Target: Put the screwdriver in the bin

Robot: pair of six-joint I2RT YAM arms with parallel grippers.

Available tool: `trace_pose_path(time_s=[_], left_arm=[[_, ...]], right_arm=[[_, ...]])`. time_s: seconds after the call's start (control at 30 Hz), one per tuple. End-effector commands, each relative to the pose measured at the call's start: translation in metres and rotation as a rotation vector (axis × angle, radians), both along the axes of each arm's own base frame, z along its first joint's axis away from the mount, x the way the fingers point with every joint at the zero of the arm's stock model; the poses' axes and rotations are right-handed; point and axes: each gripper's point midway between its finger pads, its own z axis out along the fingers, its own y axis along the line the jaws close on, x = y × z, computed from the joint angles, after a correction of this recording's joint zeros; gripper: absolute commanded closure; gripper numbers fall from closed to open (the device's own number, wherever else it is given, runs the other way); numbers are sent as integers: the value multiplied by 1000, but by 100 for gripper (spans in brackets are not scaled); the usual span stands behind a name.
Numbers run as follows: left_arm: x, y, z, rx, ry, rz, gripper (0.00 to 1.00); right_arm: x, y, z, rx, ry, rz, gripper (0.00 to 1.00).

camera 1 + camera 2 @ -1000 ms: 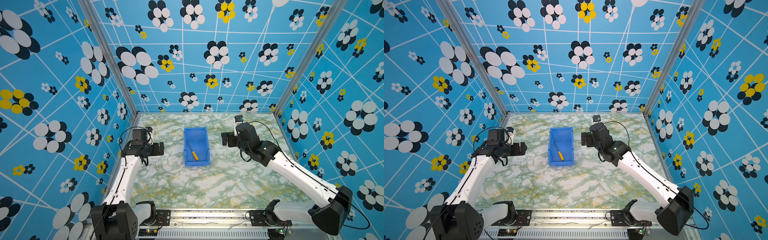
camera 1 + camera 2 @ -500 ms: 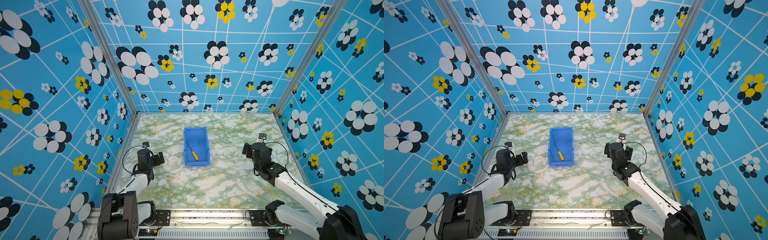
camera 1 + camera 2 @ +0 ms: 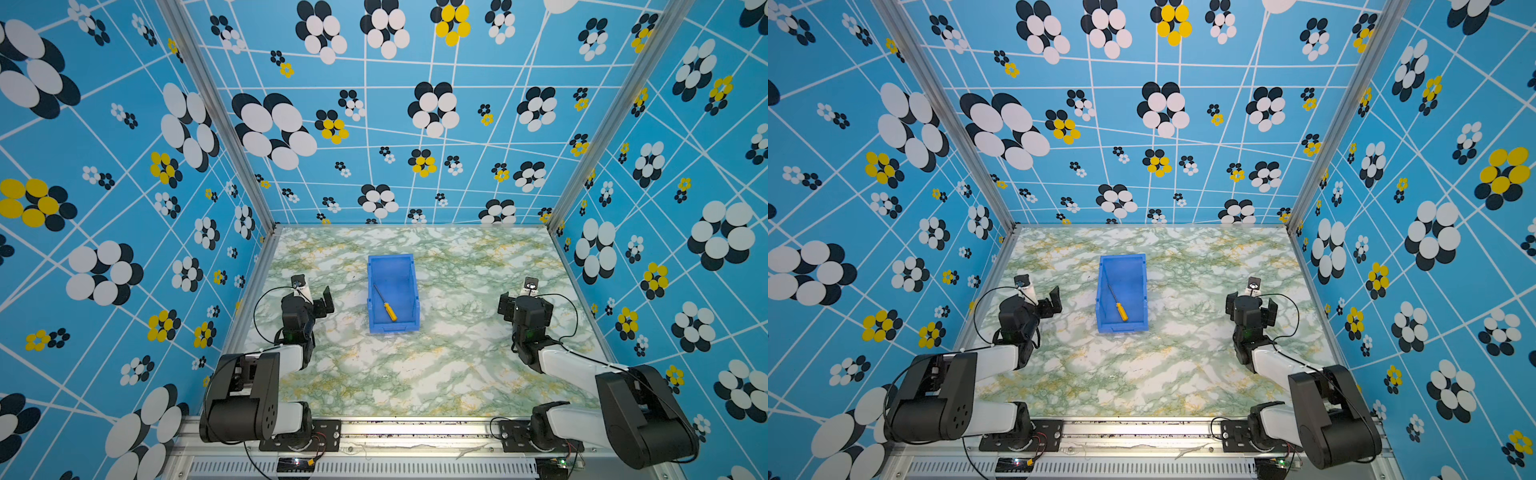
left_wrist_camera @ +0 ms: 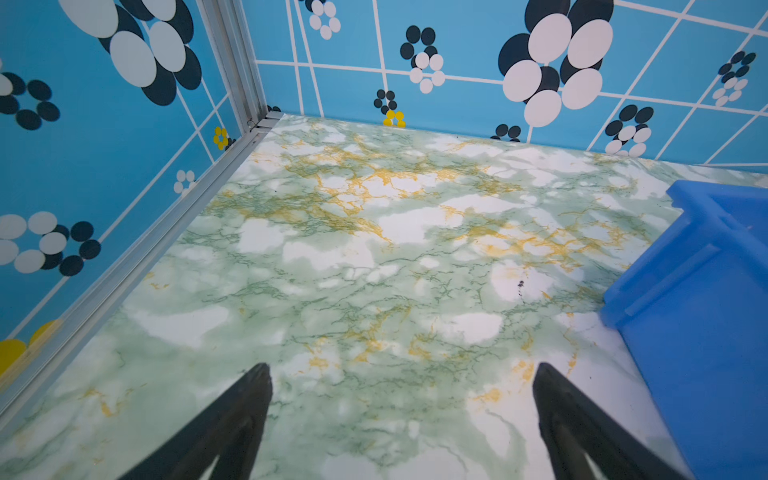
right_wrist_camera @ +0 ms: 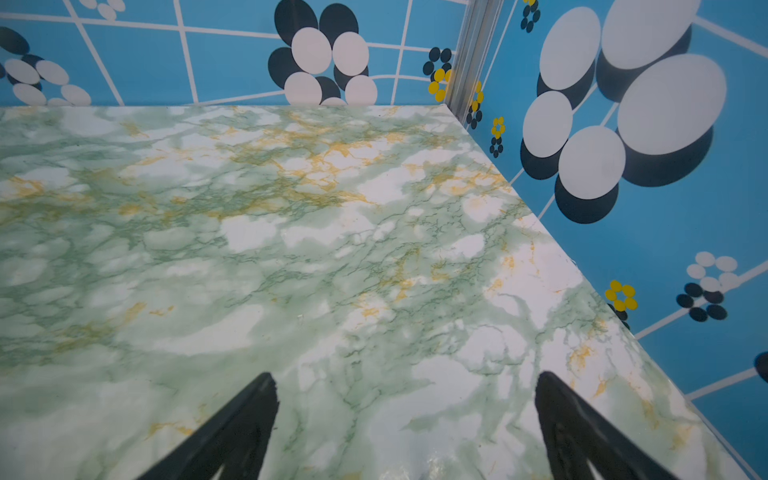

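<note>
Looks down, in both top views, into a booth with blue flowered walls (image 3: pixel 124 166) and a green-and-white marbled tabletop (image 3: pixel 415 374). Shows two robot arms (image 3: pixel 291 353) folded back toward the front rail (image 3: pixel 415 428), one at each side.

Left gripper (image 4: pixel 400 370): jaws spread wide, gripping nothing, only bare marbled surface between the black fingers (image 4: pixel 232 415). Pointed toward the far left corner of the booth. (Hard to tell whether resting on the tabletop or hanging just above.)

Right gripper (image 5: pixel 404 375): likewise spread wide and empty, aimed at the far right corner, with only tabletop ahead.

Between the two grippers, well apart from both: the bin (image 3: pixel 401 276), bright blue, open-topped, standing upright on the tabletop. Off to the right of the left gripper and slightly ahead, near enough to put the bin (image 4: pixel 706 332) at the edge of the left wrist view. Off to the left of the right gripper.

Inside the bin, flat on the floor: the screwdriver (image 3: pixel 385 302). Lies slantwise, yellow handle toward the end of the bin nearer the arms' bases and toward the right gripper's side, thin grey shaft running back toward the left gripper's side. Touched by neither gripper.
</note>
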Motion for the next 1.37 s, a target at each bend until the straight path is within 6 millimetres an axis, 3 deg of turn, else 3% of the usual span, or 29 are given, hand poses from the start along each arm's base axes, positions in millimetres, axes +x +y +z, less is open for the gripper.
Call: trace_pose_path(time_s=[0.0,0.1,0.3,0.4,1.33], left_arm=[[2,4,8,23,-81,22,1],[3,9,2,20,-82,53,1],[3,-1,-1,48,-92,15,1],[5,8,-3,41,-68,68,1],[-8,16,1,31,-133,117,1]], right_arm=[[19,1,19,21,-119,38,1],[26,-11,7,56,-133,15,1],[36,-5,-10,78,-88,81,1],[37,-6,-10,79,-77,77,1],[37,-5,-10,78,-77,82,1]])
